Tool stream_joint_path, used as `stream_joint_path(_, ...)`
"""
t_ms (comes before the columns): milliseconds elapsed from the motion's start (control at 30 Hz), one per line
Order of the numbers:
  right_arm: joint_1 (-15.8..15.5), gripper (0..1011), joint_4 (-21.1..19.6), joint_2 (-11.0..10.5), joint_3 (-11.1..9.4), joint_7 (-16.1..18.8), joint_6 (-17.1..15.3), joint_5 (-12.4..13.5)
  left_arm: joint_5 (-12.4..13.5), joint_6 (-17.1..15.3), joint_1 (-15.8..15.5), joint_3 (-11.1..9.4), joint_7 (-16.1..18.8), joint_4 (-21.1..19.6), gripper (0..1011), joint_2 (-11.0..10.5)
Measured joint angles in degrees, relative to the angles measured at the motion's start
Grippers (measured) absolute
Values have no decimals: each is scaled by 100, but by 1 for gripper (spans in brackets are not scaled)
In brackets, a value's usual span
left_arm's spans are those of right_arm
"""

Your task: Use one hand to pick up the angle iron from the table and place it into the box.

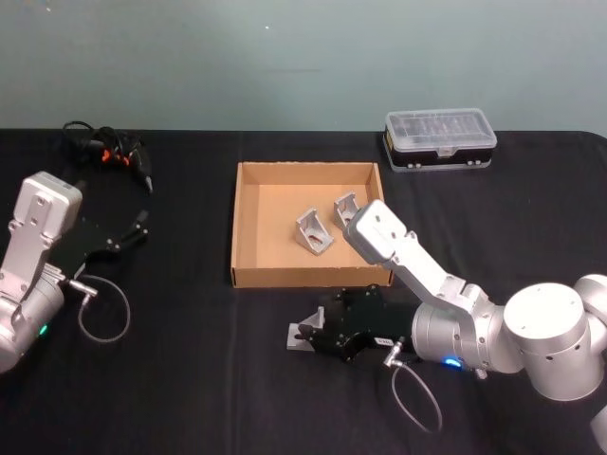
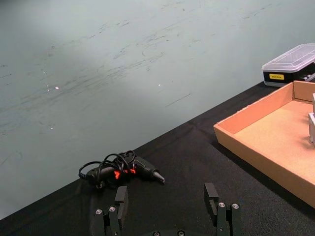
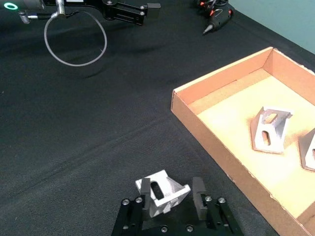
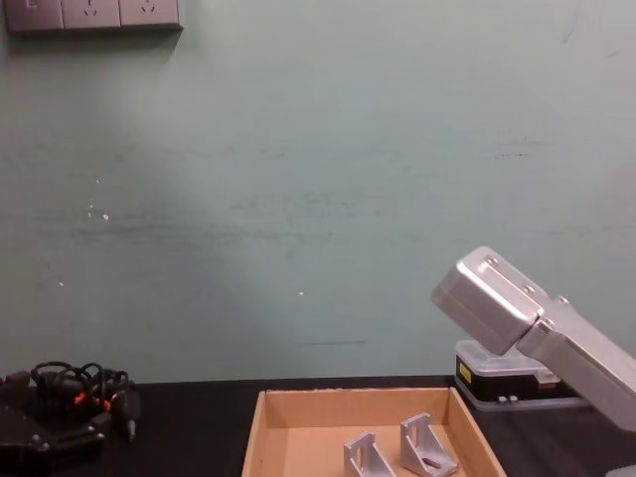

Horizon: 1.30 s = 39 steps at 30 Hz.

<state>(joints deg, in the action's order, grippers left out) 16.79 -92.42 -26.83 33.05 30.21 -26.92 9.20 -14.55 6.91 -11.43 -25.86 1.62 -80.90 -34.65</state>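
The right tool (image 3: pixel 170 187) is closing its two fingers around the angle iron (image 3: pixel 160 194), low over the counter (image 1: pixel 190 379). The box (image 1: pixel 234 227) sits just in front of it, so the trip looks short. The left tool (image 2: pixel 166 196) rests far off, wide open.

Behind it all, a pale grey-green wall (image 4: pixel 318 199), plain and flat, and it's well scuffed: faint scratches (image 2: pixel 147 44) streak across it, with a few white specks (image 4: pixel 93 212) dotted about. High at the chest view's left corner, a row of white sockets (image 4: pixel 91 14). A brighter patch of light lies across the wall. Below, the matte black table (image 1: pixel 171 379) meets it edge-on.
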Motion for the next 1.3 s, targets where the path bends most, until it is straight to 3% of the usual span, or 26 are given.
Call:
stream_joint_path(200,0,417,-3,-2,0,0,0,0,0,0,0,0,0,0,1011,0)
stream_joint_path(867,-11,417,-17,-8,-4,0,5,10,0,0,0,0,0,0,1011,0)
stream_joint_path(1300,19,417,-508,-38,-181,-124,-177,162,0,0,0,0,0,0,1012,0)
